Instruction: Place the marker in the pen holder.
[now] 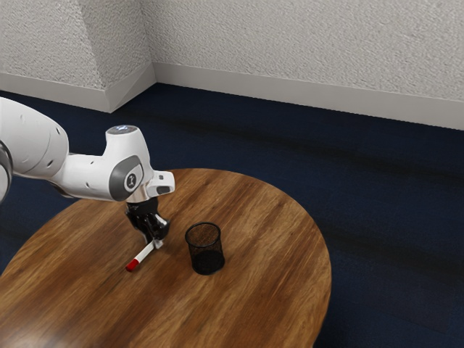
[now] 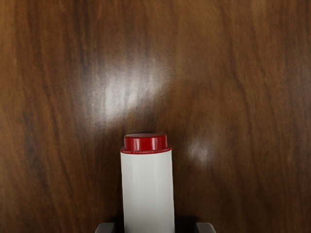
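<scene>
The black gripper (image 1: 155,241) is low over the table, at the end of the white marker (image 1: 143,255) away from its red cap. The wrist view has the marker (image 2: 148,191), with a red end piece, reaching between the fingertips of the gripper (image 2: 155,228). A gap shows on either side of it, so the gripper is open around the marker. The black mesh pen holder (image 1: 206,261) stands upright a short way toward the exterior view's right, apart from both. Its inside shows no marker.
The round wooden table (image 1: 279,290) carries the marker and pen holder. Its curved edge lies beyond the holder toward the exterior view's right. Dark blue floor (image 1: 384,217) surrounds it, with a pale wall (image 1: 312,43) behind.
</scene>
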Motion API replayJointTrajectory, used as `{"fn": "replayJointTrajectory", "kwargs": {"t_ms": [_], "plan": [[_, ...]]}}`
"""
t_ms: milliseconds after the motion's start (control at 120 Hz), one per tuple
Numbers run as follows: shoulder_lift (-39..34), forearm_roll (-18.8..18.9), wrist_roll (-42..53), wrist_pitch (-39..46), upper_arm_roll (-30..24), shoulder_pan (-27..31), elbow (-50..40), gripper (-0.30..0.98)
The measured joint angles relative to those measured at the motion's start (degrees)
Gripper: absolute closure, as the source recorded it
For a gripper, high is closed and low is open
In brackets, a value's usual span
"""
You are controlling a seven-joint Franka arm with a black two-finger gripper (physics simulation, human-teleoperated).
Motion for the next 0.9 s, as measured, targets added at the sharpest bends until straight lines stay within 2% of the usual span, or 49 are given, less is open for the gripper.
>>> {"fn": "replayJointTrajectory", "kwargs": {"t_ms": [258,542,767,900], "plan": [[0.1,0.1,0.6,0.1,0.0,0.0,0.0,0.71],[-2.6,1.5,-0.5,0.4,0.1,0.0,-0.3,0.79],[-8.4,4.5,-1.5,0.5,0.1,-1.7,-0.5,0.79],[-13.4,8.1,-2.9,0.6,0.1,-4.9,-0.5,0.79]]}}
